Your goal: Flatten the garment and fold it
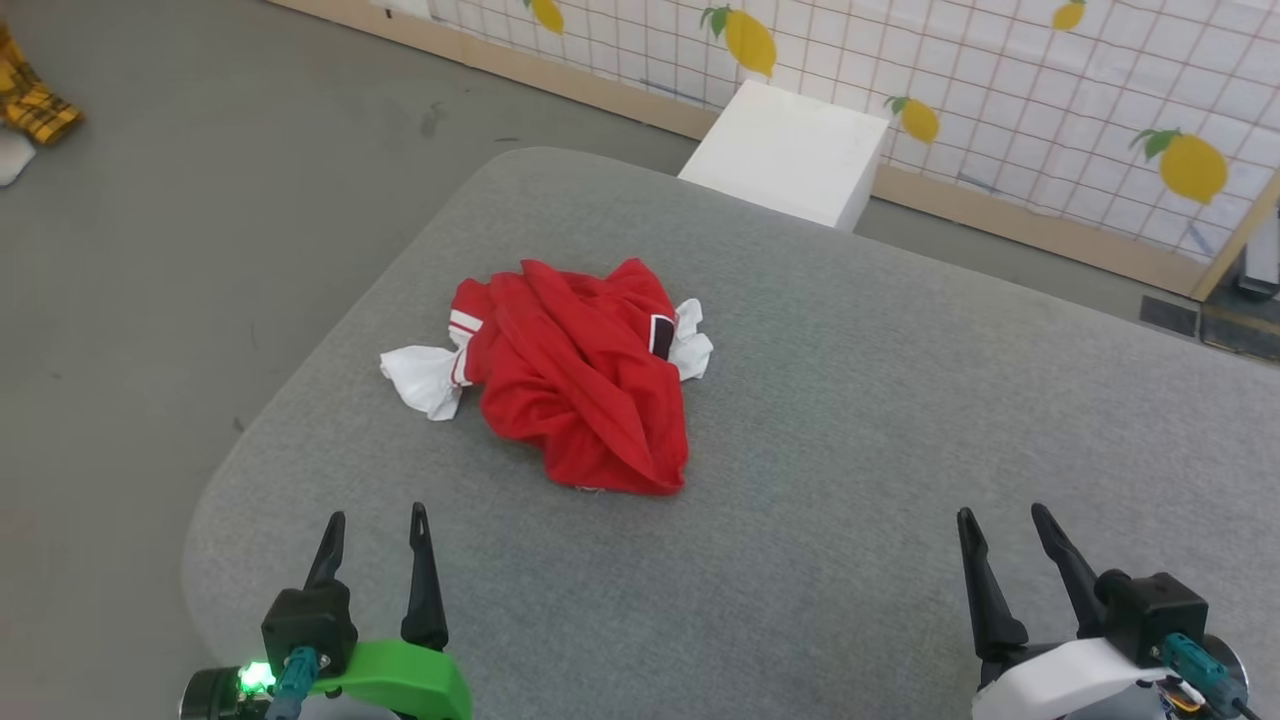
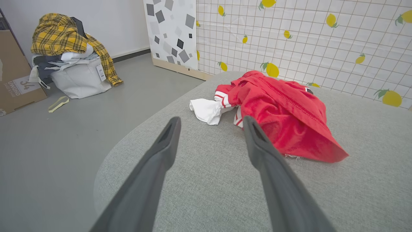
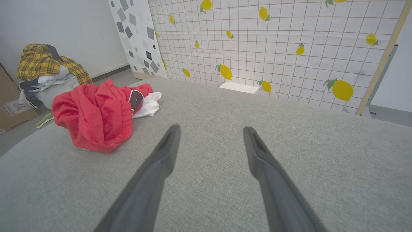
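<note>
Grey woven fabric is covering the padded surface point(image 1: 900, 450), and its rounded corner is curving away to the floor point(image 1: 200, 200) on the robot's left. The garment point(image 1: 585, 385) is lying crumpled in a red heap on the surface's left half, nearer the far edge than the near one, with white sleeve ends poking out at both sides and striped trim showing at the left one. Bare fabric is stretching wide to its right and in front of it. The left gripper point(image 1: 377, 512) is hovering near the near-left edge with its fingers spread apart and nothing between them, the garment lying ahead and slightly to its right. The right gripper point(image 1: 1001, 512) is hanging well apart from the garment over the open right side, jaws likewise parted and empty. A black, white-edged patch is peeking from a fold, but no letters are reading clearly. In the left wrist view a cardboard box point(image 2: 16, 80) is carrying a label with "34"; its smaller writing is too small to make out. A yellow plaid clothing pile point(image 2: 64, 35) is sitting beside it on the floor. A white box point(image 1: 790, 150) is standing just beyond the far edge, against a lemon-print grid panel point(image 1: 1000, 80).
</note>
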